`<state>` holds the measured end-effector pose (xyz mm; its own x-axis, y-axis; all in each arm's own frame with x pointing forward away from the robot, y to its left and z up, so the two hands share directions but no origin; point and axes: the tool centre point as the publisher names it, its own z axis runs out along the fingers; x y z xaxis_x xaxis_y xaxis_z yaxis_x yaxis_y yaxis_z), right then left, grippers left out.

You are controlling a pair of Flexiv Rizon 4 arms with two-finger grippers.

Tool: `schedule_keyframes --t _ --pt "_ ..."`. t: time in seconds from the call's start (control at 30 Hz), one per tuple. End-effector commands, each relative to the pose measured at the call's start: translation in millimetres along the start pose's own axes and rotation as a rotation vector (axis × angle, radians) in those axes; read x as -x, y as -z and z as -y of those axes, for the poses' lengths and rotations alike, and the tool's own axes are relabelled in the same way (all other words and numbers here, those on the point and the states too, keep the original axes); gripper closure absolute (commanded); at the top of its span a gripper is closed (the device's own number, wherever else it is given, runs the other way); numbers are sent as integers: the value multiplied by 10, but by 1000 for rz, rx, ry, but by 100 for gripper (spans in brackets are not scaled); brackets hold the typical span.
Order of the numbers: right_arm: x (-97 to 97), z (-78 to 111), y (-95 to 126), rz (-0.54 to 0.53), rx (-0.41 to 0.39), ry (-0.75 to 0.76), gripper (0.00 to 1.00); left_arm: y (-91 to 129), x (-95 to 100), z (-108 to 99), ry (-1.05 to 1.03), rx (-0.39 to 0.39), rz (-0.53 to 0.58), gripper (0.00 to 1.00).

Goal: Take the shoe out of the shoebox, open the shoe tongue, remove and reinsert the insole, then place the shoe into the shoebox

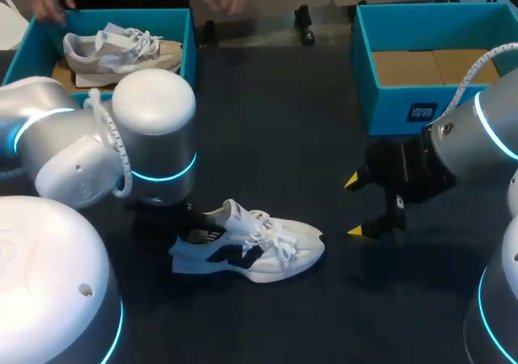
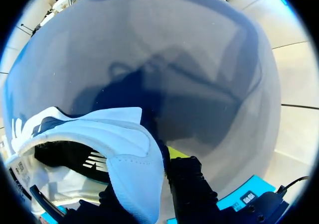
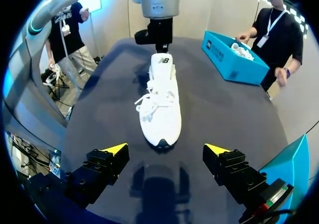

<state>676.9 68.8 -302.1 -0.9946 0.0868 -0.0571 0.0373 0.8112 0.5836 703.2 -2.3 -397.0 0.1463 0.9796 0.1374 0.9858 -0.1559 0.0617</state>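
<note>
**Colleague:** Where is the shoe, and what do your arms have?

**Operator:** The white shoe point(image 1: 251, 251) lies on its sole on the dark surface, near me and middle-left, with its toe pointing right. It is out of the empty shoebox point(image 1: 396, 97), which sits well apart at the far right. My left end effector point(image 3: 161, 46) is right at the heel. Its fingers are nearly closed around the heel wall. My right end effector point(image 1: 366, 206) hangs released and holds nothing, with its yellow tips wide apart, just right of the toe.

**Colleague:** What does the next step need?

**Operator:** I judge it is opening the tongue point(image 1: 236, 213). I would bring the right end effector in over the laces point(image 3: 152, 102), pinch only the tongue's top edge, then pull up and toward the toe. The heel should be kept steady so the shoe does not slide or tip. Snagging a lace loop is the risk.

**Colleague:** Is there any writing?

**Operator:** There is a dark logo on the shoe's side and another on its tongue. The shoebox front has a small label point(image 1: 422, 111). I cannot read any of the print.
</note>
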Motion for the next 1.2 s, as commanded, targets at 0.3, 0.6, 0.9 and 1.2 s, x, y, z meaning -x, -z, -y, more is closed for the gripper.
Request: schedule_keyframes --t 0.3,0.6,0.9,1.2 --pt "-16 6 4 3 1 1 0 69 13 -21 3 -7 10 0" --pt "-16 6 4 3 1 1 0 333 -43 -83 51 -6 74 0" --pt "-16 6 4 3 1 1 0 595 -190 -126 136 -44 147 0" --pt "-16 6 4 3 1 1 0 896 -217 -188 180 -96 232 0"
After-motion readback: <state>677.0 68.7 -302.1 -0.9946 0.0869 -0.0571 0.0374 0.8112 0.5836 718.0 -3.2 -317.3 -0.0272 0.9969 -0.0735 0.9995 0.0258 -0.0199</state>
